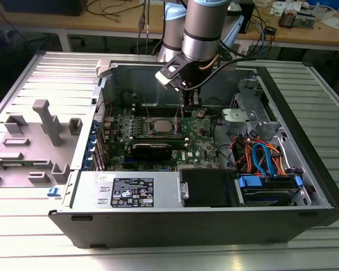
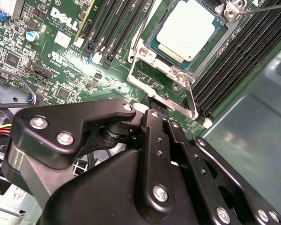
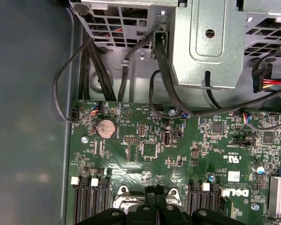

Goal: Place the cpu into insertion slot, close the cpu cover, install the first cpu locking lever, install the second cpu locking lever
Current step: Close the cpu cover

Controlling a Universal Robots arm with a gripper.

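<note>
Step in hand: judging by the layout, closing the cpu cover; placing the cpu looks done.
Cpu (image 2: 185, 28): seated flat in the insertion slot (image 2: 142, 55), just above the middle of the exterior view.
Cpu cover (image 2: 168, 57): appears to stand raised at the socket's edge, the chip uncovered.
Locking lever (image 2: 192, 101): a thin silver wire along the socket's edge; I cannot tell whether it is latched.
Gripper (image 2: 159, 105): at the socket's edge, just beside that wire; on the exterior view's right of the chip.
Fingers (image 3: 151, 193): pressed together, pinching nothing.
Board: green, with memory slots (image 2: 234, 61) flanking the socket.
Next move calls for: probably a steady push on a springy wire without slipping onto the board.
</note>
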